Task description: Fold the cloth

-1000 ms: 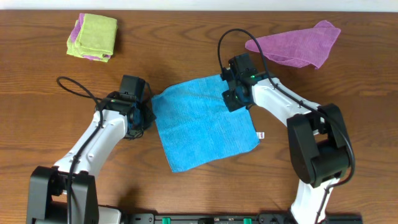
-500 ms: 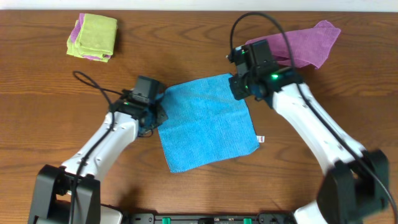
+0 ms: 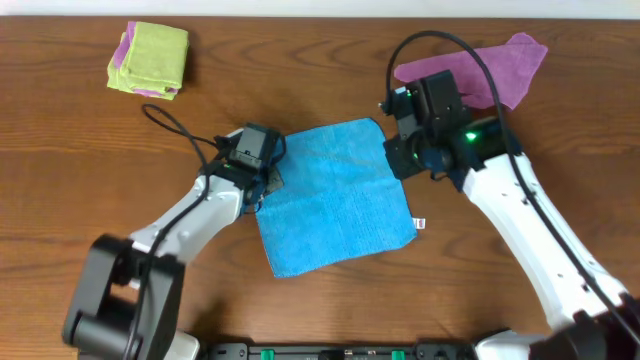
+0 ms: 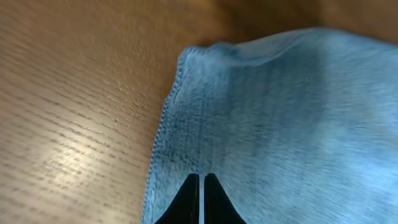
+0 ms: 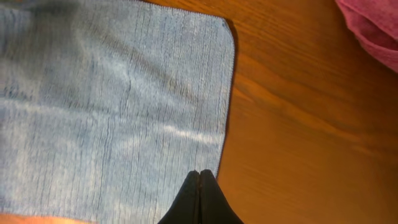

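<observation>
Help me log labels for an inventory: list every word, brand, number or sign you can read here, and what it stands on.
No text can be read in any view.
Tag at the blue cloth's corner: white, too small to read.
Purple cloth and green cloth: no lettering visible.

Sky-blue terry cloth [image 3: 335, 195], spread flat, unfolded, table centre, white tag at near-right corner
</observation>
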### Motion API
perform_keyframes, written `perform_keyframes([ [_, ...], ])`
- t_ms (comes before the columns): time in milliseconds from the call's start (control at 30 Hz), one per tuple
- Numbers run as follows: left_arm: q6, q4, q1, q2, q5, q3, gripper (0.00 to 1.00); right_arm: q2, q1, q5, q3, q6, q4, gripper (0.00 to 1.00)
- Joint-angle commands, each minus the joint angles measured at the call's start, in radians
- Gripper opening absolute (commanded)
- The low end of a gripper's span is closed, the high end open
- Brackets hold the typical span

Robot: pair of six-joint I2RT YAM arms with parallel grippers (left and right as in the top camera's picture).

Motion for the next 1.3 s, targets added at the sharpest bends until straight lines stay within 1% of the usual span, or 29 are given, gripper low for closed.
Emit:
perform_keyframes([
  [0, -0.006, 0.008, 0.000, 0.043, -0.002, -0.005, 0.06, -0.035, -0.004, 0.010, 0.001, -0.008, -0.011, 0.01],
  [367, 0.010, 0.039, 0.001, 0.146, -0.006, -0.005, 0.06, -0.040, -0.004, 0.010, 0.001, -0.008, -0.057, 0.01],
  [467, 0.069, 0.069, 0.006, 0.156, -0.026, -0.005, 0.06, -0.040, -0.004, 0.010, 0.001, -0.008, -0.076, 0.01],
  [633, 0.182, 0.110, 0.043, 0.156, -0.151, -0.003, 0.06, -0.040, -0.004, 0.011, 0.001, -0.008, -0.096, 0.01],
  [733, 0.272, 0.180, 0.085, 0.156, -0.196, -0.003, 0.06, -0.040, -0.004, 0.016, 0.001, -0.020, -0.097, 0.02],
  [867, 0.347, 0.288, 0.137, 0.156, -0.189, -0.003, 0.06, -0.040, -0.004, 0.021, 0.001, -0.020, -0.104, 0.02],
  [900, 0.359, 0.321, 0.149, 0.156, -0.188, -0.003, 0.06, -0.040, -0.004, 0.021, 0.001, -0.020, -0.106, 0.01],
  [967, 0.364, 0.339, 0.156, 0.156, -0.180, 0.000, 0.06, -0.040, -0.004, 0.021, 0.001, -0.020, -0.111, 0.01],
  [1067, 0.364, 0.316, 0.155, 0.155, -0.137, 0.009, 0.06, -0.040, -0.004, 0.020, 0.001, -0.020, -0.129, 0.01],
  [1167, 0.352, 0.219, 0.153, 0.122, -0.089, 0.034, 0.06, -0.040, -0.005, 0.011, 0.001, -0.020, -0.149, 0.01],
  [1267, 0.307, 0.118, 0.156, 0.036, -0.087, 0.057, 0.06, -0.045, -0.013, -0.033, 0.001, -0.025, -0.149, 0.01],
])
